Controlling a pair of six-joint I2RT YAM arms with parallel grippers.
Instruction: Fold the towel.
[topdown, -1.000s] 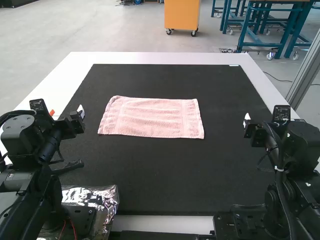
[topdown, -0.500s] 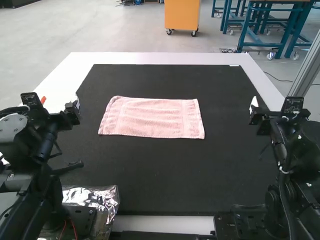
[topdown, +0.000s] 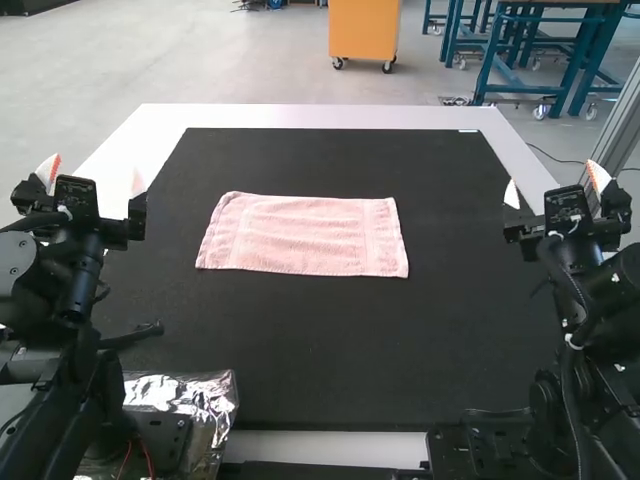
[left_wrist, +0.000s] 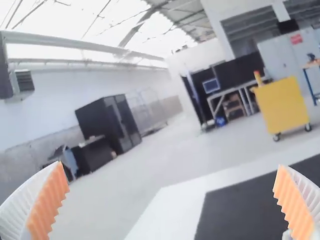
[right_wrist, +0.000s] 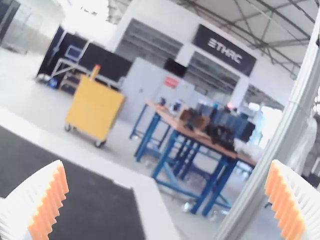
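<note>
While towel (topdown: 305, 235) lies flat on mat (topdown: 350, 350), left claw (topdown: 93, 177) and right claw (topdown: 555, 184) gape wide.

The left arm (topdown: 78, 290) is cut off by the high view's left and bottom edges, the right arm (topdown: 600, 380) by its right and bottom edges. Both hide parts of the table (topdown: 320, 116). The foil (topdown: 205, 388) is partly covered by the left arm. The towel's (topdown: 305, 235) underside is hidden, so its layers are hard to count. Both wrist views crop the fingers of the left gripper (topdown: 93, 176) and right gripper (topdown: 555, 186).
</note>
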